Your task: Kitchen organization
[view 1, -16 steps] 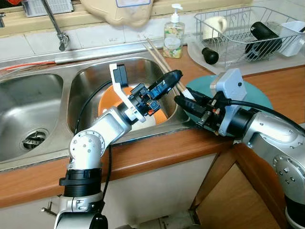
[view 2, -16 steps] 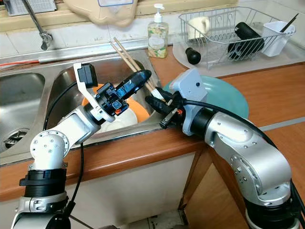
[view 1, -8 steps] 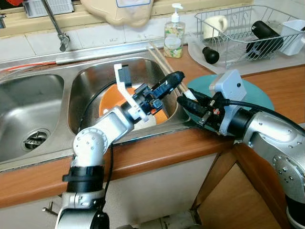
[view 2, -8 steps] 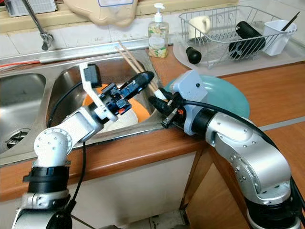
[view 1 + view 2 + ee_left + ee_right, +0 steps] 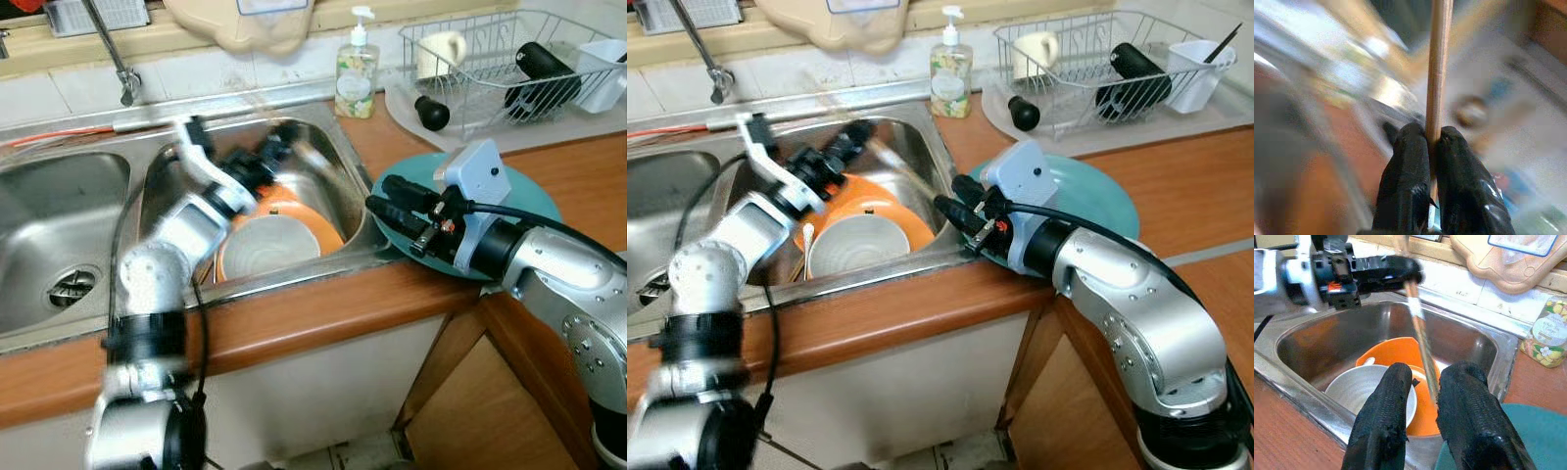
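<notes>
Chopsticks point(image 5: 1439, 73) are pinched between the left gripper point(image 5: 1432, 142) fingers, clamped tight on the wooden shaft. In the head views that gripper point(image 5: 847, 142) sits over the back of the right-hand sink basin point(image 5: 921, 137), heavily motion-blurred; the sticks point(image 5: 1418, 328) angle down from it toward the basin's right wall.

Right gripper point(image 5: 955, 201) hovers at the basin's right rim, over the near-left edge of the teal plate point(image 5: 1097, 201) on the wooden counter point(image 5: 1195, 196). Its fingers point(image 5: 1386, 416) are parted, nothing between them; from the wrist camera the sticks' lower end lines up with the gap, can't tell if touching.

In the basin: orange plate point(image 5: 892, 220) with a white bowl point(image 5: 847, 245) sitting on it.

Behind the basin: soap dispenser point(image 5: 951, 69) on the ledge. Dish rack point(image 5: 1087, 59) at the back right holds a cup point(image 5: 1034, 49), a black bottle point(image 5: 1132, 73) and a white container point(image 5: 1195, 64). Faucet point(image 5: 700, 49) at the upper left.
</notes>
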{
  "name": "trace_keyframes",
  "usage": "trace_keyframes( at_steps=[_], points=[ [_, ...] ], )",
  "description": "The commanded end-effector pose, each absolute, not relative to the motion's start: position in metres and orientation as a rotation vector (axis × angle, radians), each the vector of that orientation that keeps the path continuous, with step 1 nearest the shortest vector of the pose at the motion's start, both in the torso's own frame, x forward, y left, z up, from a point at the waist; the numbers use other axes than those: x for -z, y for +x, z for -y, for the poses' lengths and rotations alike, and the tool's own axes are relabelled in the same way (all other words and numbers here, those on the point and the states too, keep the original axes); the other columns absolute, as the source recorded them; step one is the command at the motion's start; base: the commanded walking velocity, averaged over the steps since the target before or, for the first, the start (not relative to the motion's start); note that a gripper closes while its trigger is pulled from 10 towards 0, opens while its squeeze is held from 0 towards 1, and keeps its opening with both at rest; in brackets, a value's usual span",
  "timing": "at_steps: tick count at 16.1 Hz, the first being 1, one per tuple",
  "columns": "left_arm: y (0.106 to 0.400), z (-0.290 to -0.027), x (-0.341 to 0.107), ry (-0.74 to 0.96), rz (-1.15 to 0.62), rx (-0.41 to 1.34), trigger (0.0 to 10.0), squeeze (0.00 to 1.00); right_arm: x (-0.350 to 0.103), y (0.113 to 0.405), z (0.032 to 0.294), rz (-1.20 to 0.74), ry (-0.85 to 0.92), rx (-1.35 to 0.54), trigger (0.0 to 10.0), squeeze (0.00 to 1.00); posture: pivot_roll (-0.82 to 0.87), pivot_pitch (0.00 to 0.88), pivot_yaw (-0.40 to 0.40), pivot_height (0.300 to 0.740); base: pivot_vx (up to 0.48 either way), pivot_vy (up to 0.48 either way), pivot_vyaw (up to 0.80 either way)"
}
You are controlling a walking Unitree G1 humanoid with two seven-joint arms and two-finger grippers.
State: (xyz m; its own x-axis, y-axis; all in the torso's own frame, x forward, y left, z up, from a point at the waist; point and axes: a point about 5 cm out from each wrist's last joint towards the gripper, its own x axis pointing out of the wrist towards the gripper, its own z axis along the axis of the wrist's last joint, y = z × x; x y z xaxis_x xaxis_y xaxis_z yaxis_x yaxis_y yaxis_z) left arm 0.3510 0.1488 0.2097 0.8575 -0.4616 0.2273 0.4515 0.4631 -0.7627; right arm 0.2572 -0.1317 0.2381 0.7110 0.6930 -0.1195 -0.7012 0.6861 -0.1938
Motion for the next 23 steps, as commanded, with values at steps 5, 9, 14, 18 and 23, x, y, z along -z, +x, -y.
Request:
trace_keyframes(
  at_steps=[5,9,14,18,23],
  points=[
    [0.371,-0.193,-0.178,-0.895,-0.112,0.158,0.0,0.0,-0.238,0.254,0.125,-0.03,-0.251,-0.827,10.0,0.0,-0.18,0.0,0.097,0.74,0.0,0.0,0.0],
    [0.378,-0.189,-0.154,-0.911,-0.272,0.005,10.0,0.64,-0.236,0.255,0.123,-0.038,-0.262,-0.845,10.0,0.0,-0.18,0.0,0.091,0.74,0.0,0.0,0.0],
    [0.38,-0.184,-0.142,-0.912,-0.377,-0.017,10.0,1.0,-0.235,0.253,0.122,-0.053,-0.259,-0.883,10.0,0.0,-0.19,0.0,0.093,0.74,0.0,0.0,0.0],
    [0.381,-0.188,-0.138,-0.903,-0.397,-0.041,10.0,1.0,-0.238,0.264,0.131,-0.036,-0.273,-0.768,10.0,0.0,-0.19,0.0,0.094,0.74,0.0,0.0,0.0],
    [0.384,-0.176,-0.162,-0.545,-0.251,0.165,10.0,1.0,-0.242,0.301,0.188,-0.1,-0.126,-0.308,10.0,1.0,-0.2,0.0,0.082,0.74,0.0,0.0,0.0]
  ],
)
